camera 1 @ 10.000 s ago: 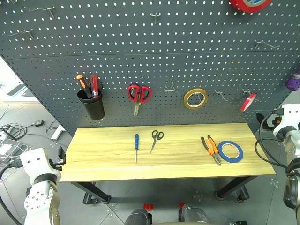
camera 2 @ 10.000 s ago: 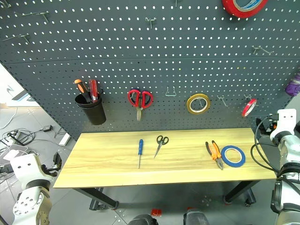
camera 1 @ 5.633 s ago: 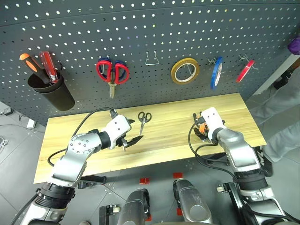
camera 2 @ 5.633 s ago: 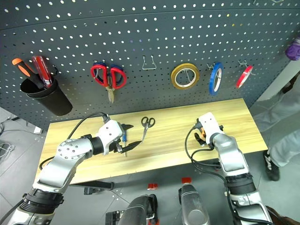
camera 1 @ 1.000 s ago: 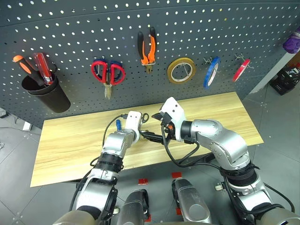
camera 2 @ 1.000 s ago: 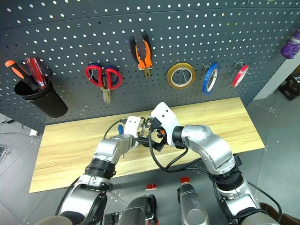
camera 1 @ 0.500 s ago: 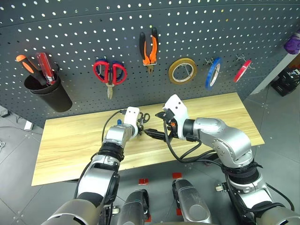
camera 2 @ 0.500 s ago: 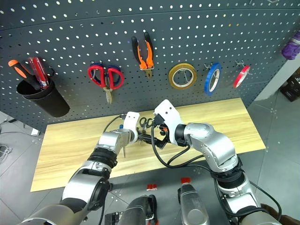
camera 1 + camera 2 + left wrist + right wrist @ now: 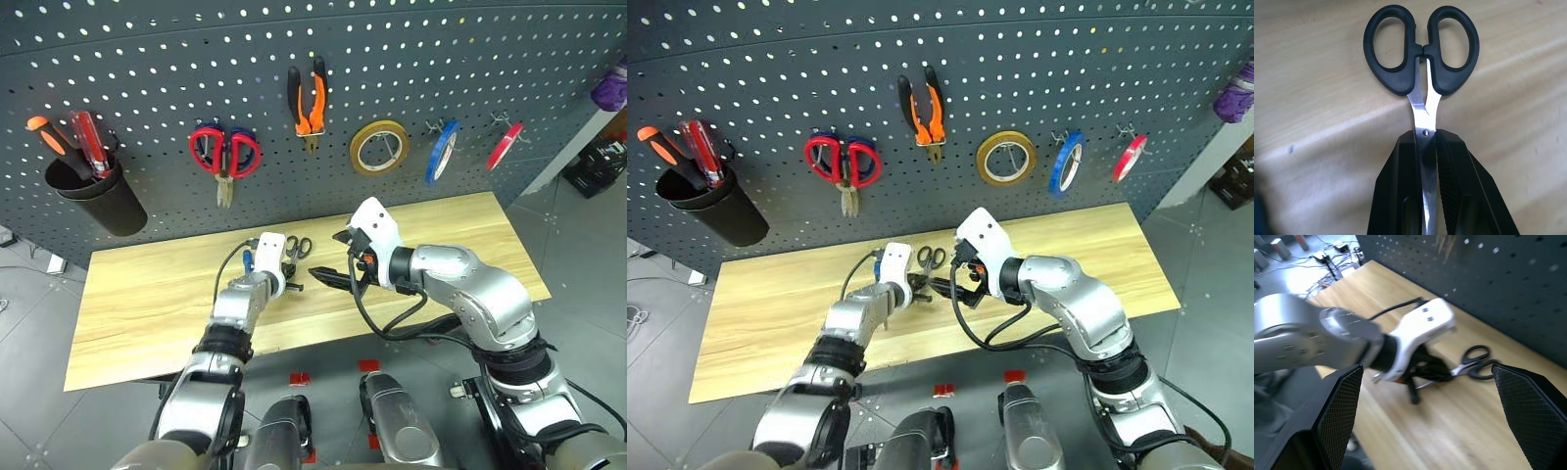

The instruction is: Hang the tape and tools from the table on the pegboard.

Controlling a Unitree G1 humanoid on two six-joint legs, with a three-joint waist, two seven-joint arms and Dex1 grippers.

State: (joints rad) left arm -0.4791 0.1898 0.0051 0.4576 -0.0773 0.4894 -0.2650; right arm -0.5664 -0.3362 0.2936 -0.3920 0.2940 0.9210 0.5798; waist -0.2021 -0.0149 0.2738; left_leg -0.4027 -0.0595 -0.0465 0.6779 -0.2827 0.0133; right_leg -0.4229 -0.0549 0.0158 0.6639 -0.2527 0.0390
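1. Black-looped scissors [image 9: 1422, 73]: flat on the table [image 9: 137, 294], blades pinched at the pivot between the closed fingers of the left gripper [image 9: 1425, 142].
2. Right gripper [image 9: 328, 275]: fingers spread wide, holding nothing, just beside the scissors.
3. Blue-handled screwdriver [image 9: 247, 260]: on the table by the left gripper.
4. Pegboard [image 9: 147, 88]: pliers [image 9: 306, 93] and blue tape [image 9: 441, 152] hung.
5. No readable writing.
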